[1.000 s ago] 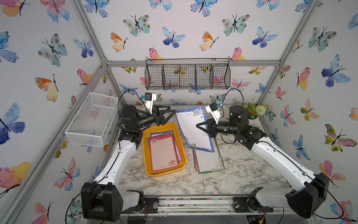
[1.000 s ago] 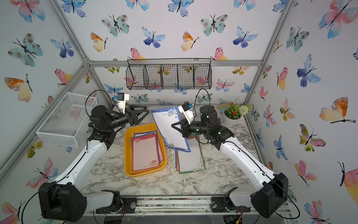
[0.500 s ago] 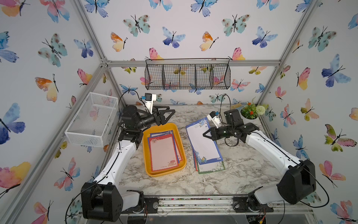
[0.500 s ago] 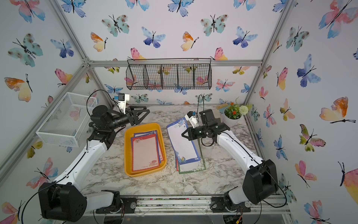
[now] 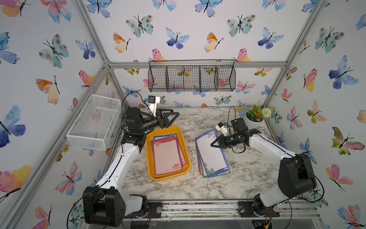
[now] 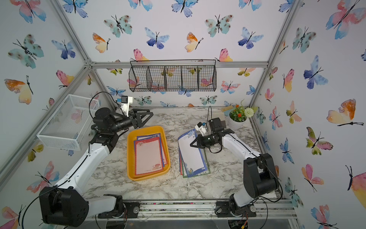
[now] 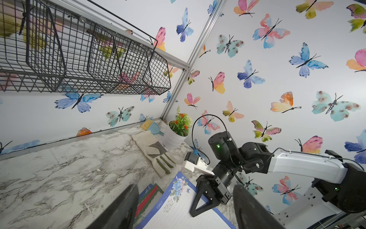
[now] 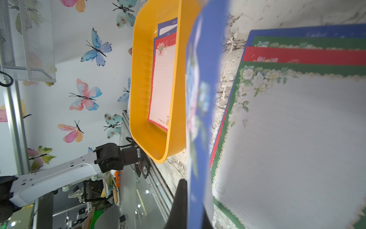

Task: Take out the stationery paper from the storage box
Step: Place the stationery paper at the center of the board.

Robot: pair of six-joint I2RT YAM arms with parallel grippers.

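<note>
The storage box (image 5: 149, 158) (image 6: 130, 156) is a yellow-orange tray left of the table's middle. It holds stationery paper, a red-bordered sheet (image 5: 167, 156) (image 6: 148, 156) lying on top. To its right a fanned pile of sheets lies on the marble, topped by a green-bordered sheet. My right gripper (image 5: 213, 144) (image 6: 191, 145) (image 8: 193, 190) is shut on the far right edge of a blue-bordered sheet, held above the pile; the right wrist view shows the sheet edge-on (image 8: 198, 119) between the jaws. My left gripper (image 5: 173, 119) (image 6: 149, 117) (image 7: 185, 187) hovers open and empty above the box's back edge.
A white mesh basket (image 5: 95, 123) hangs on the left wall and a black wire basket (image 5: 192, 79) on the back wall. A potted plant (image 5: 255, 117) stands at the back right corner, with a work glove (image 7: 156, 152) and a small dustpan (image 7: 152, 126) beside it.
My right gripper has carried the blue-bordered sheet down and to the right, towards the pile, still held above the table. The left arm has stayed where it was.
</note>
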